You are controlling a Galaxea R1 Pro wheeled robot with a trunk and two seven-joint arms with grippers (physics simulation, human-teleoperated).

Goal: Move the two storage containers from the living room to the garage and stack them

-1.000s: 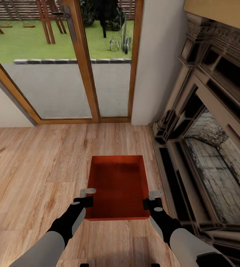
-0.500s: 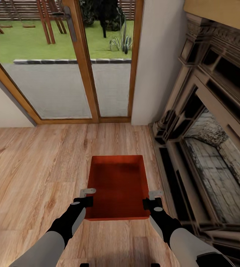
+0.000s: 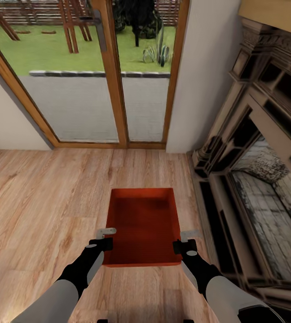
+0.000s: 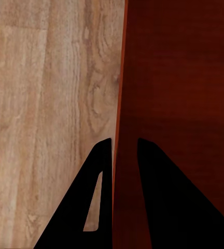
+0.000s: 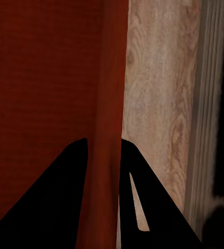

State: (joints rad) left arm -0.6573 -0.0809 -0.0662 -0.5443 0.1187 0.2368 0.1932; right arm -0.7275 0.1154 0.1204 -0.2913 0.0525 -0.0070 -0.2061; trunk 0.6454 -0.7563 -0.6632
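Above the light wood plank floor [image 3: 51, 202] of the living room, beside the dark carved fireplace [image 3: 253, 179] and facing glass patio doors [image 3: 114, 76], the red-orange rectangular open-top storage container [image 3: 143, 224] hangs between both arms. The left gripper [image 3: 105, 237] and right gripper [image 3: 187, 240] each clench a side wall. This looks like the carrying step; next comes turning toward the garage.

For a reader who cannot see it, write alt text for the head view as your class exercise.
Two black grippers, left gripper and right gripper, clamp opposite side walls of a red-orange rectangular open-top bin above a light wood plank floor. Ahead stands a wood-framed glass door onto a lawn; a dark ornate fireplace lies right.
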